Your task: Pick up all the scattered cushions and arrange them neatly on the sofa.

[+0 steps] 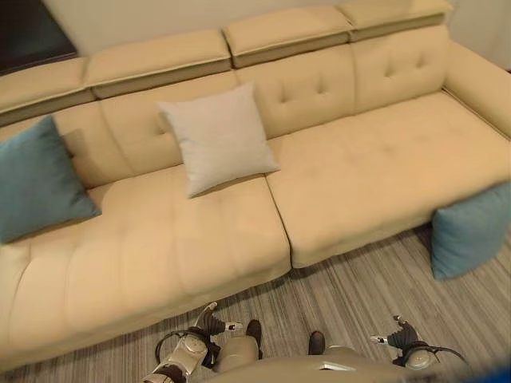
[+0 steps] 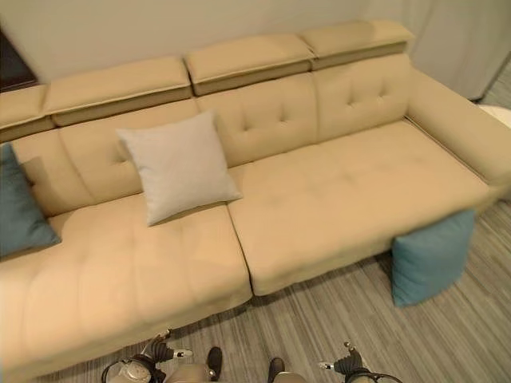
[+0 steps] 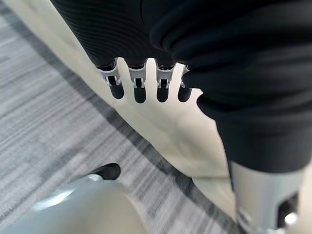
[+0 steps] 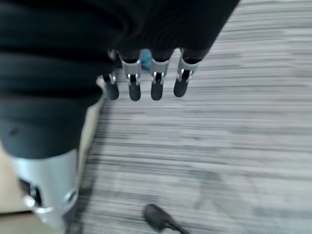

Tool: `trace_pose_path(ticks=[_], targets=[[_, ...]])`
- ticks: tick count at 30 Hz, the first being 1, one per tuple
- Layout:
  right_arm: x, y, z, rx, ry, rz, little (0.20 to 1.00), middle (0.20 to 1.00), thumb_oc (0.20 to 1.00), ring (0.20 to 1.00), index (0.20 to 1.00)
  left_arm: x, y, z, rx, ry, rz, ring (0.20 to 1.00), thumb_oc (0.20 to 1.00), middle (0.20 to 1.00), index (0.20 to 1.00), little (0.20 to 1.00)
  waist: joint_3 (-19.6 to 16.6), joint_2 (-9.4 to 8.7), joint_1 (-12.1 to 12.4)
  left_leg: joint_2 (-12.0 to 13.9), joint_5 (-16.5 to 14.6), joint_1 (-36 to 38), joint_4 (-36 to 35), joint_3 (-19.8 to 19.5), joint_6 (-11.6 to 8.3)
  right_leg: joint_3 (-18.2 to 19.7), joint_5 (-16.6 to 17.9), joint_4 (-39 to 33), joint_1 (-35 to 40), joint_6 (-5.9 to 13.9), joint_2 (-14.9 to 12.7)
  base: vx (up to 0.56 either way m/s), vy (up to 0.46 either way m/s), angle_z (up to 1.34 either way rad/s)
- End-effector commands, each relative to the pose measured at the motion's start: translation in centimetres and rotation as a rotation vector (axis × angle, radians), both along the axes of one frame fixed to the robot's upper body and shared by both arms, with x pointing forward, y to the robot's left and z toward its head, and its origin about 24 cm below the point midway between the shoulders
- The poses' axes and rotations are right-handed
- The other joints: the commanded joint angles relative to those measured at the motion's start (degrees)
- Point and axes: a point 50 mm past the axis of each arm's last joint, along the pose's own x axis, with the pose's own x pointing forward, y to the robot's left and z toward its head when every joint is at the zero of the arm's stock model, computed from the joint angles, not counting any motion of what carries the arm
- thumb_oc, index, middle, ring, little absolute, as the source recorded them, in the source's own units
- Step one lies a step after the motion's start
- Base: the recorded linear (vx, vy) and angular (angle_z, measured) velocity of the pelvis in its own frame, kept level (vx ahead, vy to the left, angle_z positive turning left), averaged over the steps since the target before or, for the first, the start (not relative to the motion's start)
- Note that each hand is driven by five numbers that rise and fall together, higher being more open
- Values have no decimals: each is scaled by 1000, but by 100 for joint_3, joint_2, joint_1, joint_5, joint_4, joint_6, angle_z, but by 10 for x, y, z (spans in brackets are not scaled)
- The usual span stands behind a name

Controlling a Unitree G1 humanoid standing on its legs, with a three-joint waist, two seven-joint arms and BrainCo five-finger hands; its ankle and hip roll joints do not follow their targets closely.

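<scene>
— Where do the cushions lie?

— A pale grey cushion (image 1: 218, 138) leans upright against the backrest of the beige sofa (image 1: 359, 183), near the seam between the two seat pads. A teal cushion (image 1: 36, 182) leans at the sofa's left end, also on the seat. A second teal cushion (image 2: 431, 257) stands on the striped grey floor (image 1: 359, 299), touching the front of the right seat pad.

— And the hands?

— Both hang low, well short of every cushion. The left hand (image 3: 146, 87) has its fingers straight, side by side with small gaps, holding nothing; past the fingertips run the sofa's lower front edge and the floor. The right hand (image 4: 146, 83) is the same: fingers extended in a row, nothing held, striped floor beyond the tips, the sofa's base on the thumb side.

— Which cushion is nearest the fingers?

— The floor one lies forward and to the right of the right hand's fingers, well apart.
</scene>
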Motion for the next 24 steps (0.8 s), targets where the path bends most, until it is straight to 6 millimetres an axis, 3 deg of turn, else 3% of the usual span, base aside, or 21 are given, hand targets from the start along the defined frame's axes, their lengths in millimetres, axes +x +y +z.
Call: trace_pose_path(ticks=[1, 8, 9, 10, 11, 12, 16, 24], targets=[[24, 5, 8, 1, -101, 22, 1000, 1000, 1000, 1000, 1000, 19, -11, 6, -11, -73, -30, 1000, 1000, 1000, 1000, 1000, 164, -77, 108, -278, -1096, -260, 637, -119, 207, -62, 200, -253, -66, 727, -339, -50, 193, -95], [40, 14, 13, 30, -159, -7, 1000, 1000, 1000, 1000, 1000, 29, -7, 10, 34, -98, -49, 1000, 1000, 1000, 1000, 1000, 405, -42, -124, -315, -895, -194, 82, 314, 429, 426, 661, 152, -972, 1144, -531, -146, 205, -78], [40, 16, 12, 37, -162, -8, 1000, 1000, 1000, 1000, 1000, 32, -1, 12, 50, -105, -31, 1000, 1000, 1000, 1000, 1000, 467, -54, -112, -290, -843, -250, 83, 405, 467, 366, 613, 232, -1029, 1128, -512, -283, 96, -67], [36, 21, 9, 45, -143, 5, 1000, 1000, 1000, 1000, 1000, 34, 5, 13, 70, -105, -18, 1000, 1000, 1000, 1000, 1000, 480, -20, -17, -193, -767, -338, 27, 679, 494, -283, 453, 399, -1017, 975, -623, -211, 77, -50], [36, 21, 9, 45, -143, 5, 1000, 1000, 1000, 1000, 1000, 34, 5, 13, 70, -105, -18, 1000, 1000, 1000, 1000, 1000, 488, -18, -24, -193, -771, -327, 27, 672, 493, -290, 441, 409, -1008, 975, -624, -195, 91, -108], [29, 25, 5, 52, -120, 19, 1000, 1000, 1000, 1000, 1000, 32, 7, 13, 70, -102, -10, 1000, 1000, 1000, 1000, 1000, 419, 18, 71, -124, -676, -325, -100, 898, 498, -893, 235, 648, -878, 845, -683, -103, 46, -144], [24, 26, 3, 49, -91, 47, 1000, 1000, 1000, 1000, 1000, 21, 9, 9, 62, -72, 4, 1000, 1000, 1000, 1000, 1000, 301, -22, 280, -20, -580, -286, -158, 1399, 435, -1667, 12, 559, -442, 836, -744, -100, -39, -94], [29, 16, 7, 16, -97, 87, 1000, 1000, 1000, 1000, 1000, 17, -5, 5, 25, -53, -17, 1000, 1000, 1000, 1000, 1000, 278, -2, 310, 172, -691, -283, 329, 1506, 308, -1279, 122, -301, -55, 737, -447, -6, -123, -49]])
